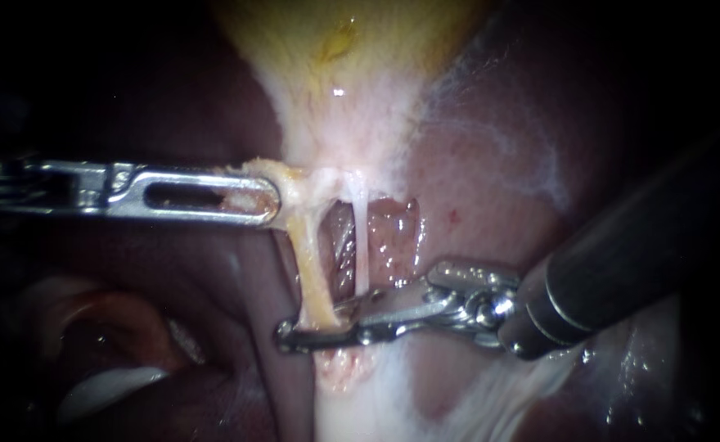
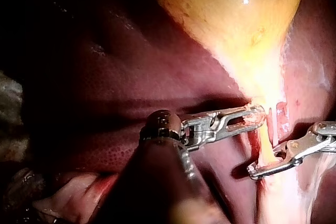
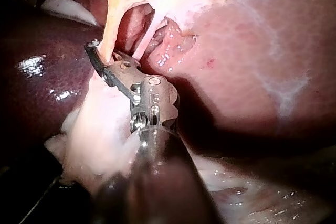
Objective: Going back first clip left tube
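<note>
The yellow left tube runs down from the gallbladder neck, and a thin white right tube lies beside it. My right instrument comes in from the right. Its long jaws are open and straddle the lower end of the left tube, which lies between them. I cannot make out a clip on the tube. My left instrument has its slotted jaws shut on yellowish tissue at the gallbladder neck and holds it leftward. In the wrist views, the left instrument and the right instrument sit differently at the tube.
Dark red liver surrounds the site, with a raw dissected window behind the two tubes. Pale fatty tissue spreads below the right instrument's jaws. A pale fold of tissue lies at the lower left.
</note>
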